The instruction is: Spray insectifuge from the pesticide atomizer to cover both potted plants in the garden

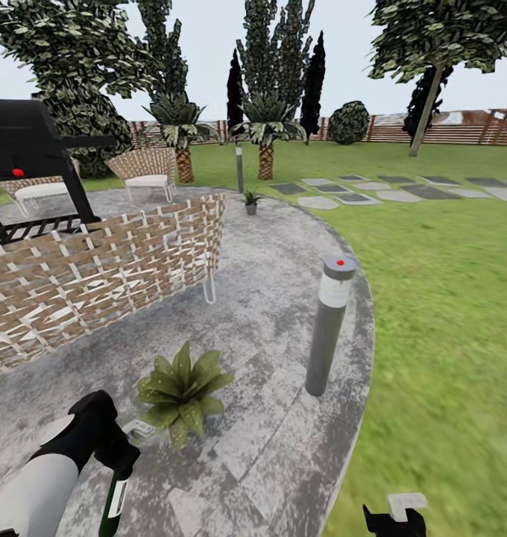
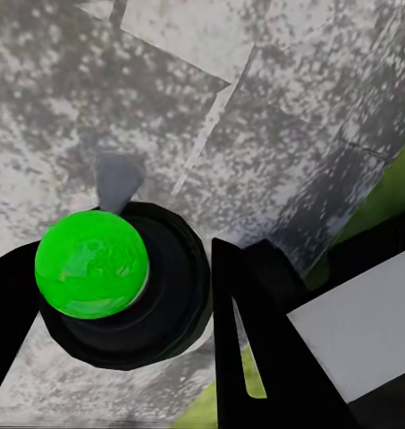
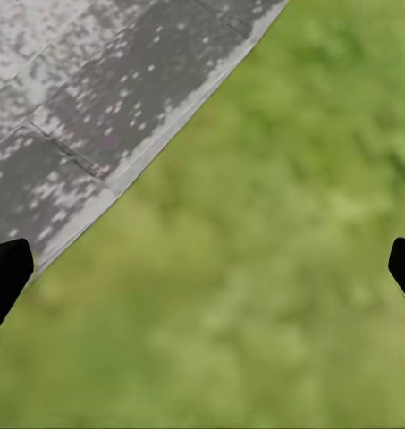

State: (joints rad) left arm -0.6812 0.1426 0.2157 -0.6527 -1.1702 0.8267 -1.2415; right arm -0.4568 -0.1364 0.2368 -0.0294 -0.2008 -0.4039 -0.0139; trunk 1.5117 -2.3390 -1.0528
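Observation:
My left gripper [image 1: 118, 456] is shut on the pesticide atomizer [image 1: 113, 501], a dark green bottle with a white label hanging low over the stone patio. In the left wrist view the atomizer [image 2: 122, 286] shows as a round black body with a bright green top and a grey nozzle, held between black fingers [image 2: 256, 331]. One potted plant [image 1: 180, 391] stands just right of that gripper. The other potted plant [image 1: 250, 200] sits far off at the patio's back edge. My right gripper [image 1: 395, 516] hangs open at the lower right, over grass in the right wrist view [image 3: 202, 268].
A grey bollard post [image 1: 328, 328] stands right of the near plant. A wicker chair [image 1: 97, 276] is at the left, a black grill [image 1: 30, 149] behind it, another chair [image 1: 145, 171] farther back. Lawn [image 1: 447, 298], stepping stones, palms and a slat fence lie beyond.

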